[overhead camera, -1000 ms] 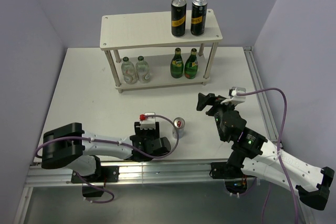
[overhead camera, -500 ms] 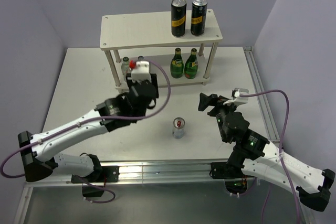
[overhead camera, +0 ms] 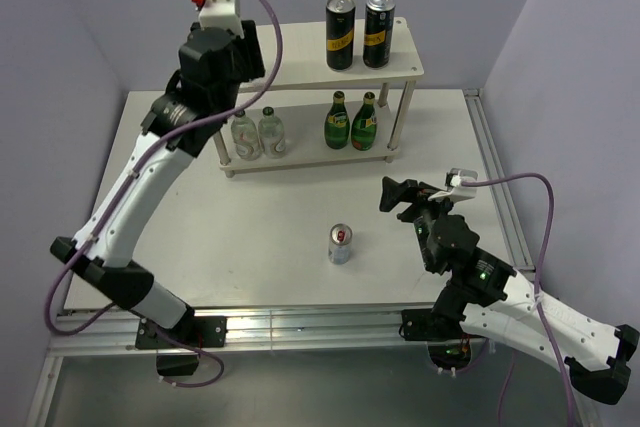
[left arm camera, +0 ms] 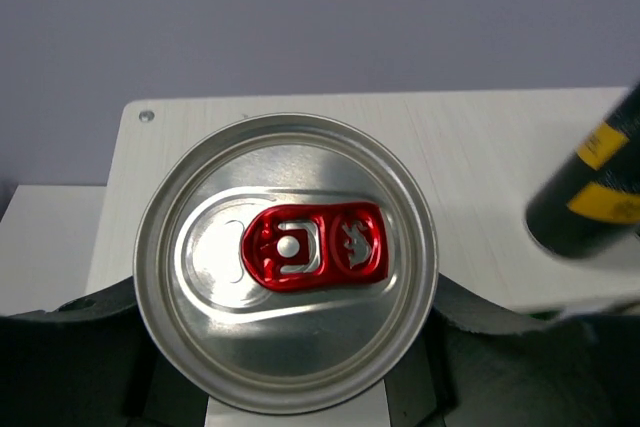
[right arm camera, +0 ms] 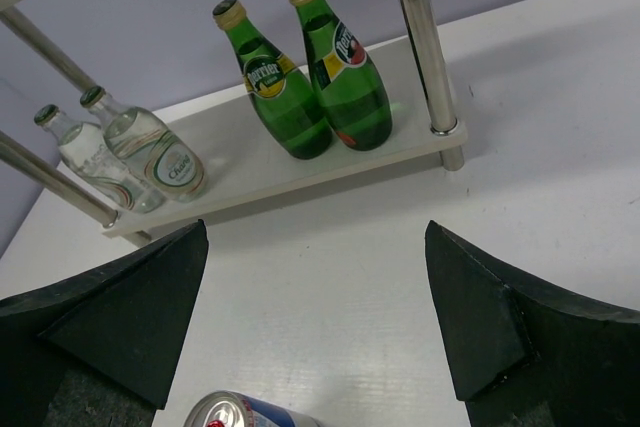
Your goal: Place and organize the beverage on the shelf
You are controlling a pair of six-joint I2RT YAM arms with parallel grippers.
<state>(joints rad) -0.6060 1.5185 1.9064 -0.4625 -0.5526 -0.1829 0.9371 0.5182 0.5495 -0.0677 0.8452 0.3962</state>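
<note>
My left gripper (overhead camera: pixel 222 59) is raised over the left end of the cream shelf's top board (overhead camera: pixel 290 65). In the left wrist view it (left arm camera: pixel 288 347) is shut on a slim silver can with a red tab (left arm camera: pixel 286 262), held upright above that board (left arm camera: pixel 480 162). A second slim can (overhead camera: pixel 341 243) stands on the table. Two clear bottles (overhead camera: pixel 258 133) and two green bottles (overhead camera: pixel 351 122) stand on the lower board. My right gripper (overhead camera: pixel 400 195) is open and empty, well above the table. It (right arm camera: pixel 315 332) faces the green bottles (right arm camera: pixel 320 77), with the table can (right arm camera: pixel 250 412) below it.
Two taller black cans with yellow labels (overhead camera: pixel 359 31) stand at the right end of the top board; one shows in the left wrist view (left arm camera: pixel 590 192). A round shelf post (right arm camera: pixel 425 42) stands right of the green bottles. Walls enclose the table at the back and sides.
My left arm has swung from low at the table's front, past the shelf front, up to above the shelf's left end with the can. The right arm has barely moved.
</note>
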